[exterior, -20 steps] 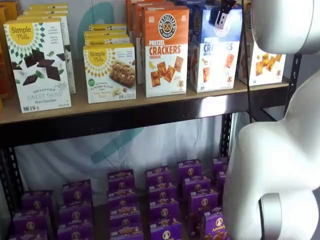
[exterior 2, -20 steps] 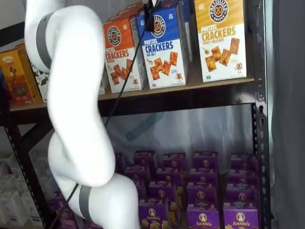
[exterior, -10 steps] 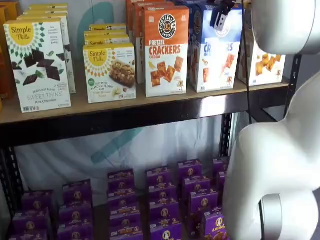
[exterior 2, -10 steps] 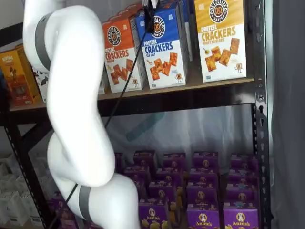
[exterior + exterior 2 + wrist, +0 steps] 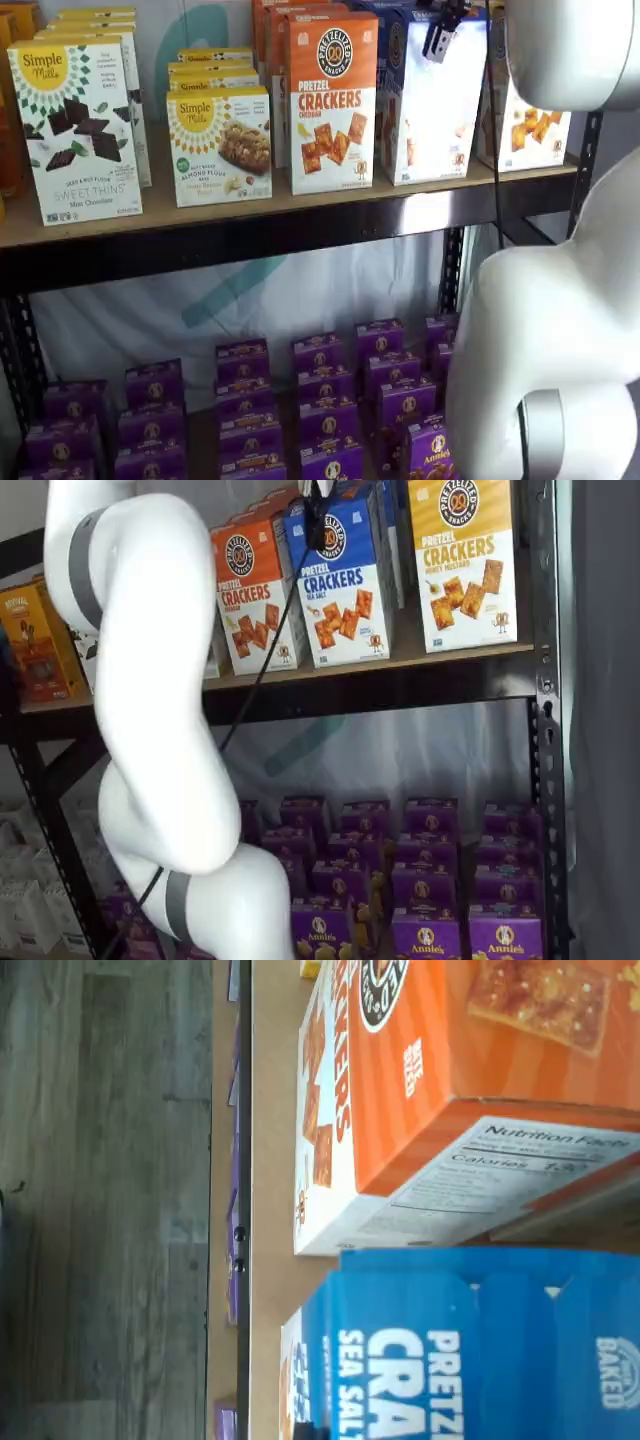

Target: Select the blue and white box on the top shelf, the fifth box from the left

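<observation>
The blue and white box point(image 5: 345, 580) stands on the top shelf point(image 5: 450, 652) between an orange box and a yellow-topped one. In a shelf view its front point(image 5: 432, 110) looks washed out by glare. My gripper point(image 5: 318, 505) is at the box's top edge. One black finger point(image 5: 440, 32) lies against the upper front face, with a cable hanging beside it. The other finger is hidden behind the box, so I cannot tell whether the jaws are closed on it. The wrist view looks down on the box's blue top flap point(image 5: 480, 1350) and the shelf board point(image 5: 270, 1160).
An orange cheddar box point(image 5: 332, 100) stands just left of the target and a yellow-topped cracker box point(image 5: 465, 565) just right. Simple Mills boxes point(image 5: 75, 130) fill the shelf's left part. Purple boxes point(image 5: 320, 400) crowd the lower shelf. My white arm point(image 5: 150, 680) fills the foreground.
The blue and white box's front has turned paler with glare in a shelf view and its top has shifted slightly left. The black finger stays at its top edge.
</observation>
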